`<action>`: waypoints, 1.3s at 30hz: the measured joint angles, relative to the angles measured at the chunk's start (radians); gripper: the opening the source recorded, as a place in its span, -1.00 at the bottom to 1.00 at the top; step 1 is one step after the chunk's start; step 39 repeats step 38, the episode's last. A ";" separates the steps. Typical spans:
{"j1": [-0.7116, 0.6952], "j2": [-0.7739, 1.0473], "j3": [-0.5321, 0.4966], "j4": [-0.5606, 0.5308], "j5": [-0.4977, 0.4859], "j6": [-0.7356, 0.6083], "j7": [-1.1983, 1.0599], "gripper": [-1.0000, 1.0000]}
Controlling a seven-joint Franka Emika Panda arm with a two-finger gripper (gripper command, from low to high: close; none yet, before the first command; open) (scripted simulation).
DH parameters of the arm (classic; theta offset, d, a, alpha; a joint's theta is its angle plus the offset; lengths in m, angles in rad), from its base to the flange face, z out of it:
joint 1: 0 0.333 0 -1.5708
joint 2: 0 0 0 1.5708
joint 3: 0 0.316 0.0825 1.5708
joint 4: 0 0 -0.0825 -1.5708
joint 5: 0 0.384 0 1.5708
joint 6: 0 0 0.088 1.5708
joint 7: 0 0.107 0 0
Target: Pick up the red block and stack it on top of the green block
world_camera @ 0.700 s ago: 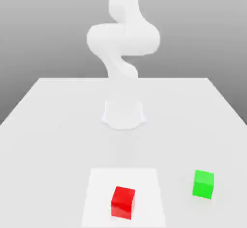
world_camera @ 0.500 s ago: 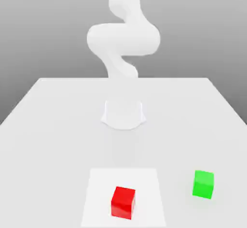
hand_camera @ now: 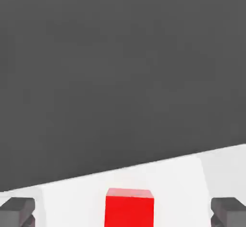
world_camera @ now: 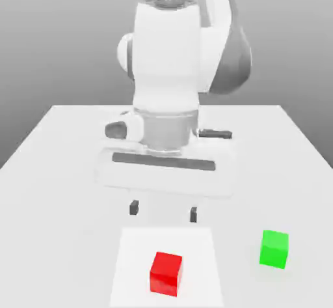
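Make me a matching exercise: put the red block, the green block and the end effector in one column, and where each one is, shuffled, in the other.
Column 1
1. red block
2. green block
3. end effector

Column 2
A. on the bare table, toward the exterior view's right
B. above the table, fingers spread apart, holding nothing
C. on the lighter square patch

Pairs: 1-C, 2-A, 3-B
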 joint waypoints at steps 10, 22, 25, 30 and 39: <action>0.017 0.279 -0.020 0.002 -0.018 0.198 0.036 -1.00; 0.045 0.080 0.037 -0.033 0.009 0.035 0.043 -1.00; 0.145 0.031 0.118 -0.050 0.013 0.002 0.096 -1.00; 0.335 -0.016 0.207 -0.074 0.011 -0.021 0.183 -1.00; 0.356 0.137 0.158 -0.069 -0.092 0.120 0.266 1.00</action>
